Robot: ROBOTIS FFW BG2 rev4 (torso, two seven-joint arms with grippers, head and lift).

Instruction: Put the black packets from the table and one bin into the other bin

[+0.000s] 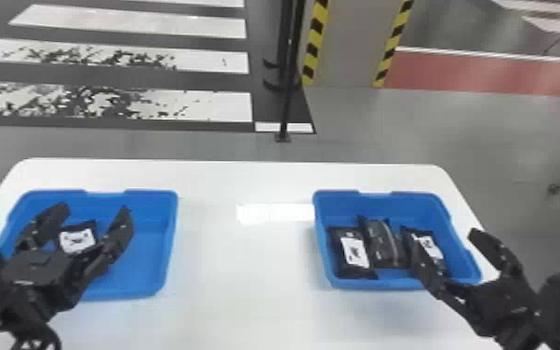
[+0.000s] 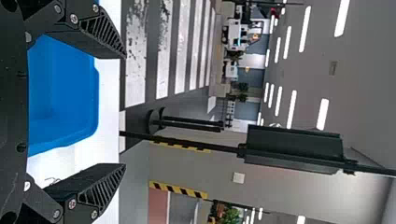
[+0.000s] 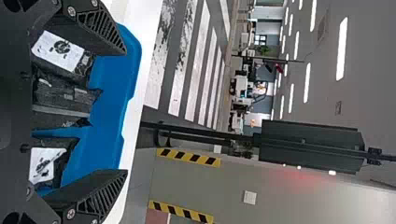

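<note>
Three black packets (image 1: 381, 244) near right tool (image 1: 445, 242)

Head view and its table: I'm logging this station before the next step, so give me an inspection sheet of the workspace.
Surface: white table, glare patch between the bins.
Job's things: three black packets in right bin, one black packet in left bin.
Clutter: nothing seen.
Grippers: left gripper open above left bin; right gripper open at right bin's right side.
Cables: nothing seen.
Surroundings: black pole and striped column beyond the table.
</note>
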